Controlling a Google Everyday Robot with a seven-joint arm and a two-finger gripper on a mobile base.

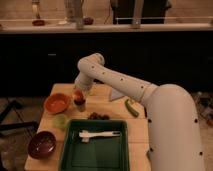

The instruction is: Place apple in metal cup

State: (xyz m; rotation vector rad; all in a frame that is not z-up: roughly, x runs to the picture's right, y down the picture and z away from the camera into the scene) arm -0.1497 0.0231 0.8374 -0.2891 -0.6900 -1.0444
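The apple (78,95) sits at the mouth of the metal cup (80,105), near the middle of the wooden table (117,107), directly under my gripper (80,91). Whether my fingers are clamped on the fruit or apart from it, I cannot tell; the wrist hides them. Judgement: the placing step is at or near its end, the fruit appearing to rest on or in the cup's rim. To do it well, I should keep the wrist vertical over the cup, let go only once the fruit bears on the cup, and lift straight up, since the cup is barely wider than the fruit and a sideways drag could tip it. Surroundings, largest first: the green tray (96,152) lies just in front of the cup and holds a white utensil (99,134). The orange bowl (57,103) stands just beside the cup on one side. The dark maroon bowl (42,144) is at the table's front corner, well apart. A light-green round thing (60,120) lies near the cup's base. A dark cluster (98,116) and a green pepper (131,108) lie farther along. None blocks a vertical retreat.
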